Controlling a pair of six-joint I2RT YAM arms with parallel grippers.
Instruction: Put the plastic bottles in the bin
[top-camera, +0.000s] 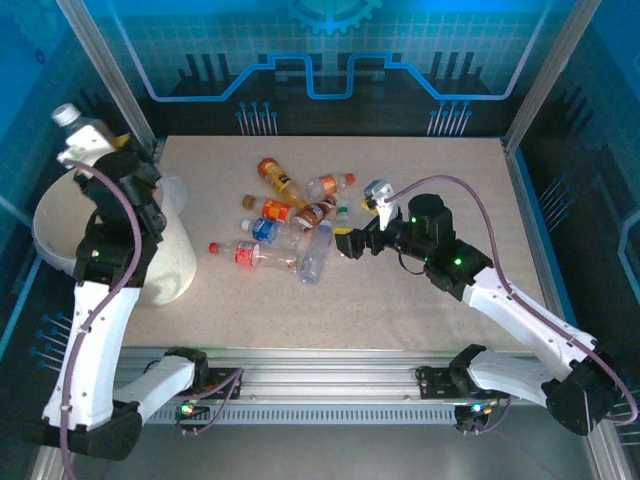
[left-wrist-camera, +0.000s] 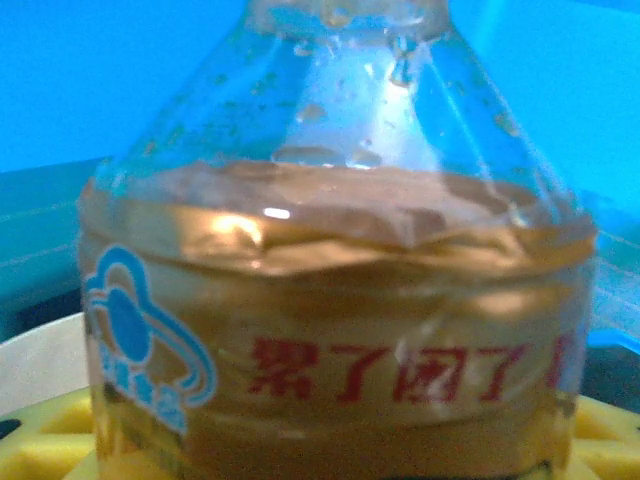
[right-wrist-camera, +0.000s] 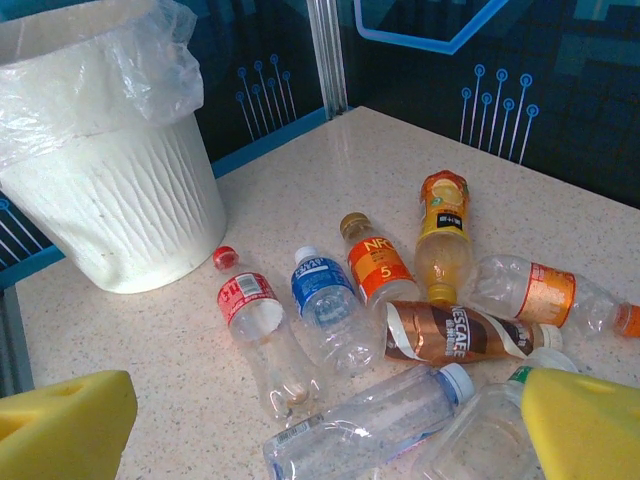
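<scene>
Bottles (top-camera: 295, 225) lie in a loose pile at worktop (top-camera: 420, 300) centre, bin (top-camera: 175, 255) at their 9 o'clock; one more bottle (left-wrist-camera: 330, 300) is clamped across its labelled belly by the left end effector (top-camera: 88, 145), raised by the bin's far rim at 10 o'clock, though whether squarely over the mouth I cannot tell. Right end effector (right-wrist-camera: 320, 440) hangs wide open at the pile's 3 o'clock edge, holding nothing. Judgement: mostly empty, so light; thin walls will dent, slick round skins may roll or squirt out, so take the straight labelled mid-body, not the tapered neck.
</scene>
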